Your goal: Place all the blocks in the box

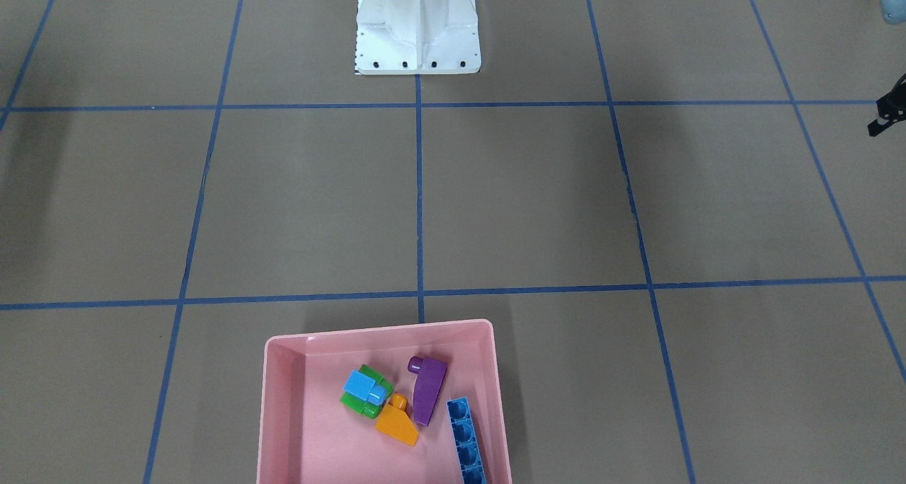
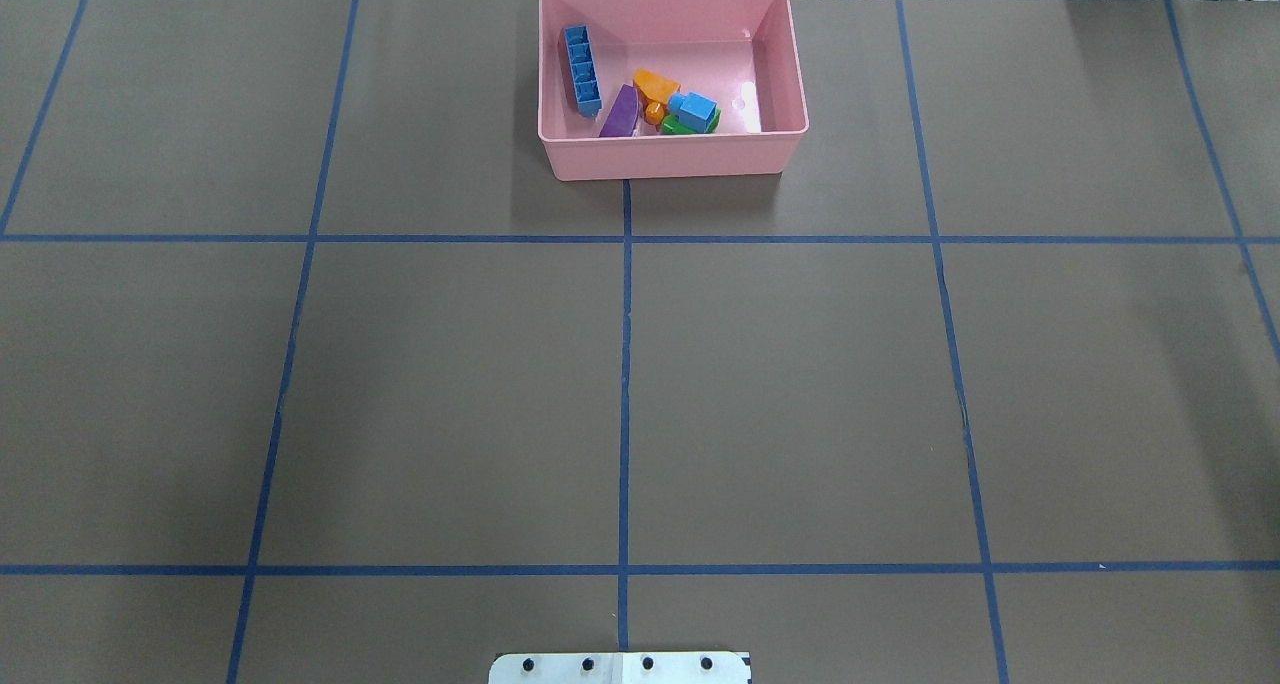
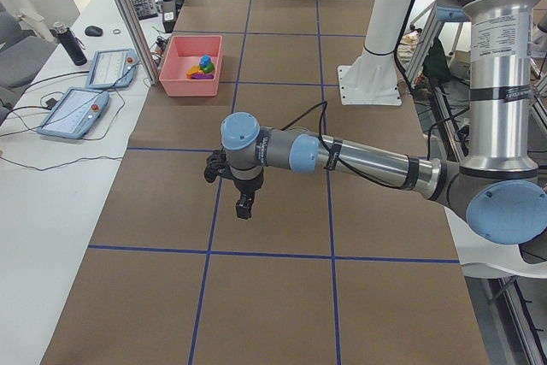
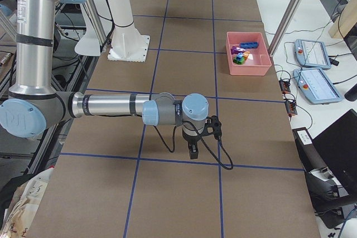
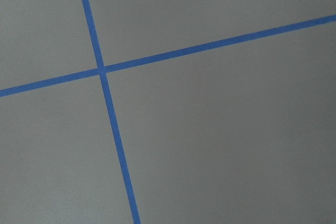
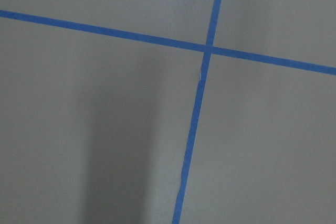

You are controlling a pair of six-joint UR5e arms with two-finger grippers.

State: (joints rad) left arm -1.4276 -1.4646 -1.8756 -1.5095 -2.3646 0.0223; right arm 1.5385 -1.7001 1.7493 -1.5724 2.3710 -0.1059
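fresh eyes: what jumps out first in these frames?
The pink box at the middle of the table's far edge stands out, with all the colour bunched inside it: orange block, purple block, long blue block, light-blue block and green block. Next, both arms stretch low over the brown, blue-taped table, with the left gripper and right gripper hanging above bare surface, well away from the box.

Box [image 1: 280,413] w/ all blocks in: lt-blue [image 1: 362,385] on green [image 1: 359,404], orange [image 1: 398,426], purple [image 1: 429,393], long blue [image 1: 467,443].
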